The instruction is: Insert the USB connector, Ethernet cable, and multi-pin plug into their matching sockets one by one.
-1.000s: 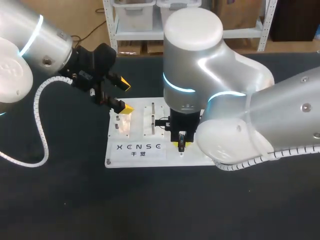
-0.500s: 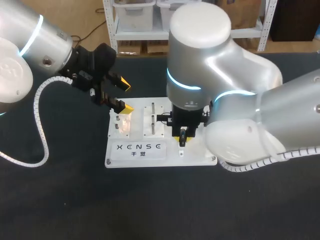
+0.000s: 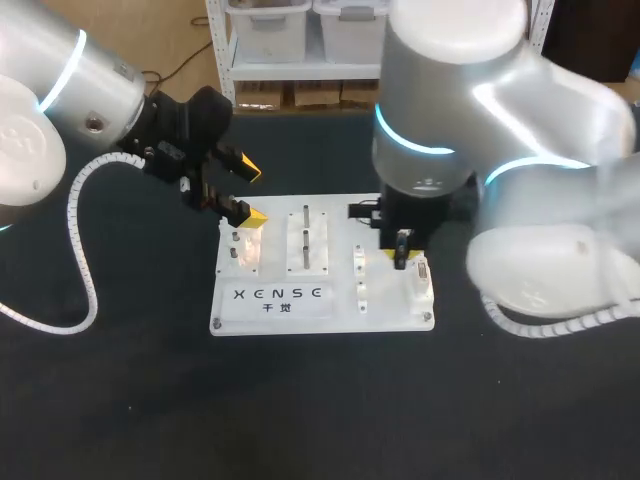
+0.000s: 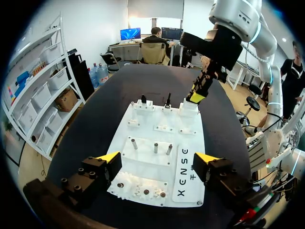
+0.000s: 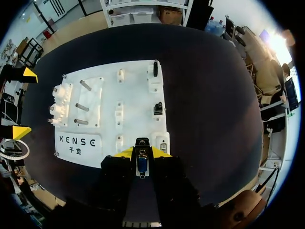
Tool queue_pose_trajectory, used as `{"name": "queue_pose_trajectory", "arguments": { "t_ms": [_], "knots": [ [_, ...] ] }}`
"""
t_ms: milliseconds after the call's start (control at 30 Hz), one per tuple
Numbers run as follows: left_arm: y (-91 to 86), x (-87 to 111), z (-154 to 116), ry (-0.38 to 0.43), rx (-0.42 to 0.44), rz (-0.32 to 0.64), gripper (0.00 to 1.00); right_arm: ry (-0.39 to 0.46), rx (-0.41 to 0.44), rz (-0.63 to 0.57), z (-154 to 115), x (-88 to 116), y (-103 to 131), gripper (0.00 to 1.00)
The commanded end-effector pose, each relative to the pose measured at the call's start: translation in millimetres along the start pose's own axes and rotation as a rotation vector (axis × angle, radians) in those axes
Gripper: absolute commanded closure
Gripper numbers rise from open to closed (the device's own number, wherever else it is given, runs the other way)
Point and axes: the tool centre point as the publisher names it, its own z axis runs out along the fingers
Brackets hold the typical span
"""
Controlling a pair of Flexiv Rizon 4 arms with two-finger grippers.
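Over the white board's (image 3: 320,310) right end: right claw (image 3: 401,252) pinching a small plug with a blue face, looks like the multi-pin plug (image 5: 142,161). It's held clear of the board, not seated. Nearest socket (image 5: 163,147) sits just ahead of the plug and slightly to one side, so it needs a lateral correction first. Left claw (image 3: 252,193) spread, empty, over the board's opposite end by the peg plate (image 4: 143,152).

Risks:
- Plug tilted in the pads → catches the socket rim and jams.
- Off-centre push → board slides on the bench (image 3: 120,400) if it isn't fastened.
- Plug orientation versus socket: can't confirm.

Ethernet cable: can't pick it out.
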Motion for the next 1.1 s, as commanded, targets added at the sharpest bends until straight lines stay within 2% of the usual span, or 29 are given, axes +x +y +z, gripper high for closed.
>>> {"name": "queue_pose_trajectory", "arguments": {
  "t_ms": [33, 500, 1100],
  "knots": [
    [-0.5, 1.3, 0, -0.004, -0.001, 0.002, 0.0, -0.034, -0.001, 0.006, -4, 8, -17, 1.0],
    [-0.5, 1.3, 0, -0.004, -0.001, 0.002, 0.0, -0.026, 0.03, 0.014, 12, 8, -27, 1.0],
    [-0.5, 1.3, 0, -0.004, -0.001, 0.002, 0.0, -0.023, 0.032, 0.001, 16, 5, -25, 1.0]
  ]
}}
